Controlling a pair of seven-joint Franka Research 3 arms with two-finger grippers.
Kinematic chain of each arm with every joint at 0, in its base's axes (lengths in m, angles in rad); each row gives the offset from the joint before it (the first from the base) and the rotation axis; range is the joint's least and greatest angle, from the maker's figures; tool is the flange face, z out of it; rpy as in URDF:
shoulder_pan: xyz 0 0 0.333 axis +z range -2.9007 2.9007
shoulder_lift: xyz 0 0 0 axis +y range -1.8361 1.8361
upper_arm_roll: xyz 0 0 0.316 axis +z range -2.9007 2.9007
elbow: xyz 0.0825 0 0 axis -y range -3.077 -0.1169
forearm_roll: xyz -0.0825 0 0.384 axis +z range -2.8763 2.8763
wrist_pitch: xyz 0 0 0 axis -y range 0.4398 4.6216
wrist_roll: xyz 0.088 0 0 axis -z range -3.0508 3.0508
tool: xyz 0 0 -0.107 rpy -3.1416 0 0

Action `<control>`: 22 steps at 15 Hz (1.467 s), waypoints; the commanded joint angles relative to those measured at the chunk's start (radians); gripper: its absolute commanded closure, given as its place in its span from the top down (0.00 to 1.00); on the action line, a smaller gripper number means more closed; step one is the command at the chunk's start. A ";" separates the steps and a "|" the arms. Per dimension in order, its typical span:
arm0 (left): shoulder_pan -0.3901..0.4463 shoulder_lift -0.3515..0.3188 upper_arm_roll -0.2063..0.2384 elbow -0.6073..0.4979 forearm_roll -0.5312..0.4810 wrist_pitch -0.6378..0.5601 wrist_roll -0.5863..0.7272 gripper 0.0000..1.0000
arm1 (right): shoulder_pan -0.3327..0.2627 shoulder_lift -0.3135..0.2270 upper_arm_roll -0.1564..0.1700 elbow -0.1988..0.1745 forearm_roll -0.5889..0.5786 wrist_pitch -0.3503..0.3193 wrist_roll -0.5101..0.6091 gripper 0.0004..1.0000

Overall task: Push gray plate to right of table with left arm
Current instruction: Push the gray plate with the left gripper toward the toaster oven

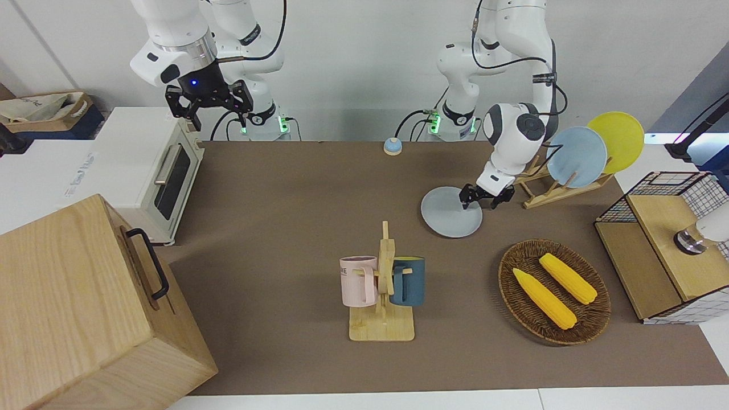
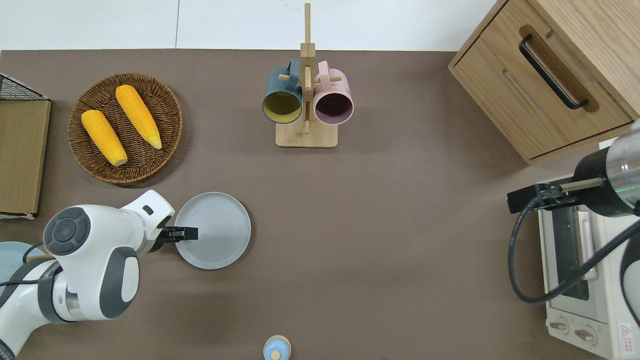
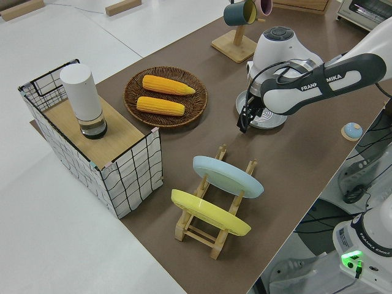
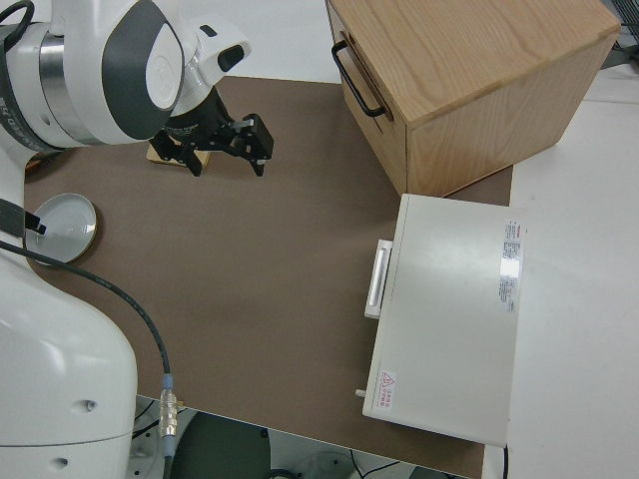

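Observation:
The gray plate (image 1: 447, 215) lies flat on the brown table (image 1: 296, 188), between the mug rack and the robots; it also shows in the overhead view (image 2: 220, 235) and the left side view (image 3: 272, 119). My left gripper (image 1: 479, 199) is open and low over the plate's rim on the side toward the left arm's end of the table (image 2: 186, 233). I cannot tell whether it touches the plate. My right gripper (image 1: 209, 108) is open, empty and parked.
A mug rack (image 1: 383, 285) stands farther from the robots than the plate. A wicker basket with two corn cobs (image 1: 553, 291), a dish rack with blue and yellow plates (image 1: 578, 156), a toaster oven (image 1: 154, 171), a wooden cabinet (image 1: 74, 307) and a small bell (image 1: 392, 147) surround it.

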 commanded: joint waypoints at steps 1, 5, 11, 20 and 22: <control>-0.011 0.010 0.009 -0.013 -0.012 0.037 -0.010 0.60 | -0.011 -0.008 0.004 -0.001 0.008 -0.012 -0.003 0.98; -0.010 0.005 0.009 -0.011 -0.013 0.033 -0.008 0.04 | -0.011 -0.008 0.006 -0.001 0.008 -0.012 -0.003 0.98; -0.011 0.010 0.009 -0.011 -0.013 0.036 -0.008 0.00 | -0.011 -0.008 0.004 0.001 0.008 -0.012 -0.003 0.98; -0.146 0.016 0.009 -0.003 -0.079 0.037 -0.111 0.00 | -0.011 -0.008 0.004 -0.001 0.008 -0.012 -0.003 0.98; -0.186 0.017 0.007 0.001 -0.079 0.037 -0.155 0.00 | -0.011 -0.008 0.006 0.001 0.008 -0.012 -0.001 0.98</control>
